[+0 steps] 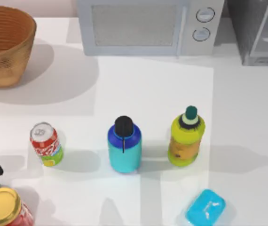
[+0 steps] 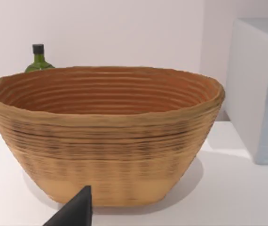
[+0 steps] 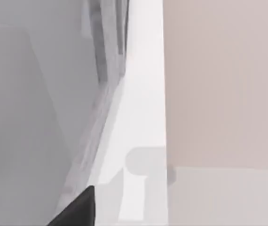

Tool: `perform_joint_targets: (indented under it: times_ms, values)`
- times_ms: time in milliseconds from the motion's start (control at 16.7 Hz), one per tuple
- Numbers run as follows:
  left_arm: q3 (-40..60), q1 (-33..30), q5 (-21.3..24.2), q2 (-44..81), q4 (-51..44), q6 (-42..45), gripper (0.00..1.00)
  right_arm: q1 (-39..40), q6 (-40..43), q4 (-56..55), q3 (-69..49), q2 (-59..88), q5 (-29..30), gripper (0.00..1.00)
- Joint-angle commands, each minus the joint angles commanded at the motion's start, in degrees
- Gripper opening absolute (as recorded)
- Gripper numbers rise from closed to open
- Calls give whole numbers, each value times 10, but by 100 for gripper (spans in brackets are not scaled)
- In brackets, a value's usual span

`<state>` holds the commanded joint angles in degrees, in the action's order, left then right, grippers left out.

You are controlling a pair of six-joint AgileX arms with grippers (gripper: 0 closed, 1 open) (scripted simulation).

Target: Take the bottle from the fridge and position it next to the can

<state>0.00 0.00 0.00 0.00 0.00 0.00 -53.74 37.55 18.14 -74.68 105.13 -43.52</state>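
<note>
The bottle (image 1: 124,146) stands upright on the table (image 1: 171,89), out of the fridge (image 1: 256,30), between the can (image 1: 46,144) on its left and a yellow-green bottle (image 1: 186,138) on its right. It is apart from both, with open tabletop between it and the can, so by my reading the task is near done or needs only a closing nudge leftward.

It looks stout and rigid, likely hard plastic or metal, so it should take a firm squeeze without giving. The smooth teal body may be slippery; its wide base should keep it steady, though its height makes a push near the cap risky. The best hold, I judge, is across the body just below the blue shoulder, clear of the thin black strap that runs down from the cap.

The can is small and light and would tip or slide if bumped, so any approach should come from the bottle's right or from above.

Farther out: a microwave (image 1: 148,26) at the far edge, the fridge at far right, a basket (image 1: 4,44) at far left, a gold-lidded jar (image 1: 4,209) at near left and a blue soap-like block (image 1: 205,207) at near right.

The left gripper (image 2: 75,212) faces the basket; the right gripper (image 3: 80,207) faces the fridge side and wall. I cannot tell how either gripper is set.
</note>
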Motion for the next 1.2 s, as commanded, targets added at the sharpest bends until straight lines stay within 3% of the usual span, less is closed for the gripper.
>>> perform_joint_targets:
  times_ms: [360,540,720,1200]
  values:
    - [0,0,0,0,0,0,100,-1,-5,-7,5,-4,1,100]
    - [0,0,0,0,0,0,100,35,-36,-24,17,-11,33,100]
    - [0,0,0,0,0,0,100,125,-98,-58,44,-27,101,100]
    - [0,0,0,0,0,0,100,453,-308,-178,147,-99,347,100]
